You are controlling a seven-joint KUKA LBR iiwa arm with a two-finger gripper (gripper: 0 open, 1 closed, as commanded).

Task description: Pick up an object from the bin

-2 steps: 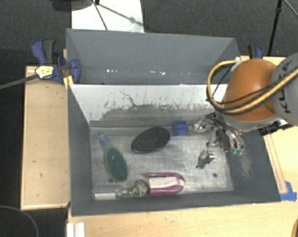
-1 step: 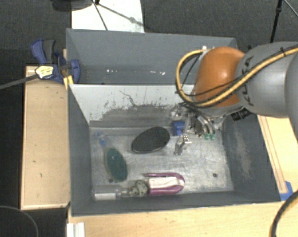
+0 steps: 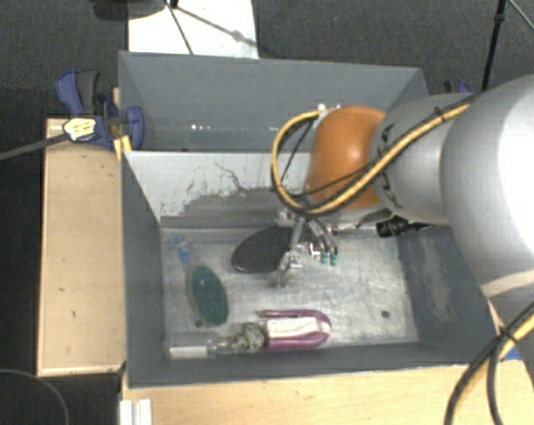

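My gripper (image 3: 290, 262) hangs low over the middle of the bin floor, under the orange wrist cover. Its tip is at the right edge of a dark grey flat oval thing (image 3: 256, 251), which lies just left of it; whether they touch I cannot tell. A green oval thing (image 3: 208, 294) rests further left and nearer the front. Along the front wall lies a purple and white tube-like thing (image 3: 296, 329).
A small metal-looking piece (image 3: 239, 340) lies against the purple thing's left end. A small bluish scrap (image 3: 183, 254) sits by the left wall. The arm fills the right of the view, over the bin's right side.
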